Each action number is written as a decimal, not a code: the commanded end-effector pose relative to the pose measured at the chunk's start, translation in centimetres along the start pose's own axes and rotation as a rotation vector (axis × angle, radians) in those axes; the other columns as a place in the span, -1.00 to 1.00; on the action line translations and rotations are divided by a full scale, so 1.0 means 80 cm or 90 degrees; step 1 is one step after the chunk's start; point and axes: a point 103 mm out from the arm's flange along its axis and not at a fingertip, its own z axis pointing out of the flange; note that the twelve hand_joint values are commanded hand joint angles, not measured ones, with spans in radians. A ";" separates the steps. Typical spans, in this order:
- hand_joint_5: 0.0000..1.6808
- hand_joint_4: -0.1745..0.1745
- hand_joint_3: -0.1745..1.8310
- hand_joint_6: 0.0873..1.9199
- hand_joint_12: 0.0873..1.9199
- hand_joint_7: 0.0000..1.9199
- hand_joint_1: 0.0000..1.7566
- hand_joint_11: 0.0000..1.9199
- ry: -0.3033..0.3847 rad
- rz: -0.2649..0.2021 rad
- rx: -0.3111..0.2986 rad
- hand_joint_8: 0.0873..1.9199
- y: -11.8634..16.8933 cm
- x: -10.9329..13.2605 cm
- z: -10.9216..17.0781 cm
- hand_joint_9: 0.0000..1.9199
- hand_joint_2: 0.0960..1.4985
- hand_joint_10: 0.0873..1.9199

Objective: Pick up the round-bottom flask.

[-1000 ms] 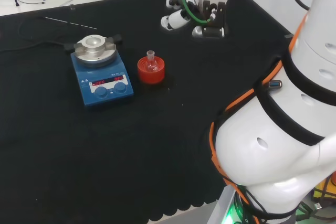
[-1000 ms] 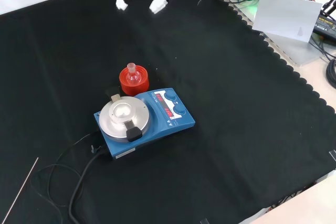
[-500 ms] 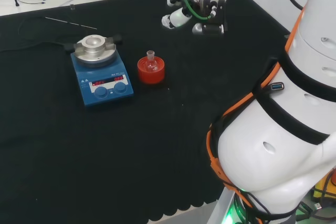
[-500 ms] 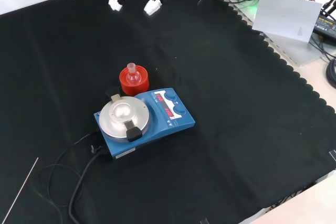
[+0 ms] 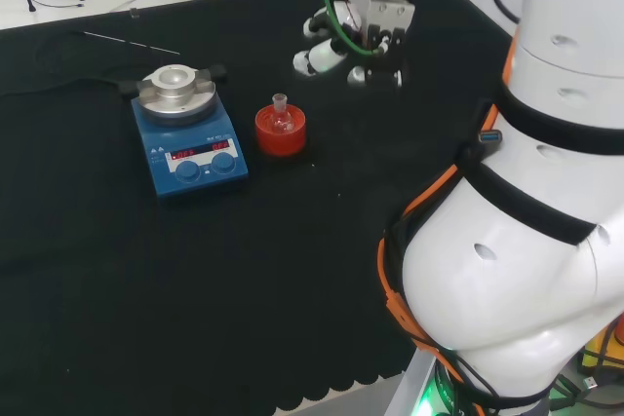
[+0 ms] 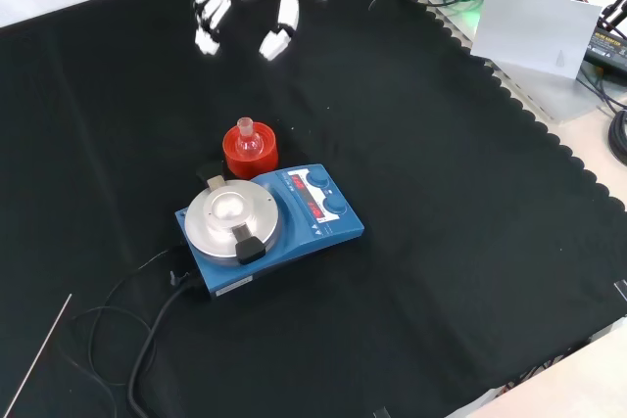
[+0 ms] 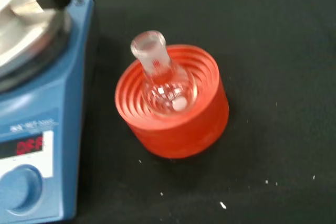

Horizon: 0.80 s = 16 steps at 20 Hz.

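A small clear round-bottom flask [image 5: 281,116] [image 6: 245,138] [image 7: 163,82] stands upright in a red ribbed ring stand [image 5: 281,133] [image 6: 249,154] [image 7: 176,124], neck up. The black and white hand [image 5: 336,46] [image 6: 247,7] hangs above the cloth, up and to the right of the flask in the head view, well apart from it. Its fingers [image 6: 208,28] point down, spread and relaxed, with nothing between them. In the wrist view the flask and its stand appear close, beside the blue plate.
A blue hotplate stirrer [image 5: 188,133] [image 6: 265,227] [image 7: 31,129] with a round metal top stands right next to the red stand; its black cable [image 6: 147,340] trails over the cloth. A thin rod [image 5: 132,43] lies at the far left in the head view.
The hand has moved toward the flask: lower and leftward in the head view, lower in the front view. The flask and stirrer have not moved.
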 end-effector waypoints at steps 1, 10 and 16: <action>-0.38 -0.22 -0.17 -1.00 0.34 -0.75 -0.12 -1.00 0.048 -0.014 -0.038 -0.48 0.031 -0.012 0.024 -0.64 -0.20 -0.41; -0.37 -0.21 -0.17 -1.00 0.36 -0.75 -0.06 -1.00 0.129 -0.013 -0.033 -0.48 0.047 -0.026 0.064 -0.62 -0.23 -0.42; -0.37 -0.16 -0.17 -1.00 0.37 -0.76 -0.05 -1.00 0.178 -0.028 -0.038 -0.48 0.056 -0.036 0.089 -0.62 -0.25 -0.42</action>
